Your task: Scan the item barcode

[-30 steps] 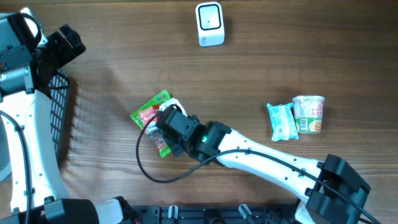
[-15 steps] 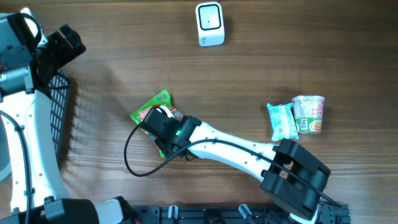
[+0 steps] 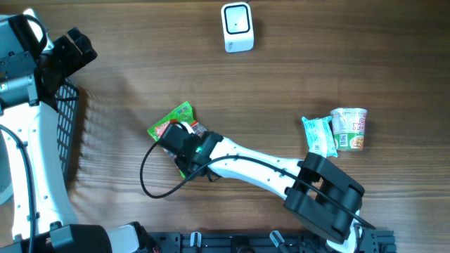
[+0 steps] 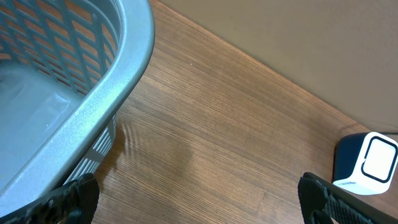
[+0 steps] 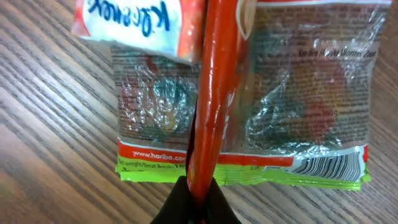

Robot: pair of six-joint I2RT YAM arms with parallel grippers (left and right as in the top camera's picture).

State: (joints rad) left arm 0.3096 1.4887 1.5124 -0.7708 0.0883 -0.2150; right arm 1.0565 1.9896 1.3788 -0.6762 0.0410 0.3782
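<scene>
Overhead, the crinkly green-and-red plastic sweet bag (image 3: 171, 124) lies left of centre on the wooden table (image 3: 295, 77). Its long axis runs on a slant from the far side toward the near edge, half under the right gripper (image 3: 176, 140). The right wrist view shows more: printed back up, barcode (image 5: 323, 167) by the green hem, jaws pinched together on a separate glossy red stick-shaped snack lying across the bag. The left gripper (image 4: 208, 199) gapes wide beside a blue-grey plastic lattice basket (image 4: 93, 81).

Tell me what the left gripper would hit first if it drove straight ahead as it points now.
Likely the bare wooden tabletop: the left gripper aims between the grey plastic mesh basket and the white boxy scanner, though depth is unclear.
</scene>
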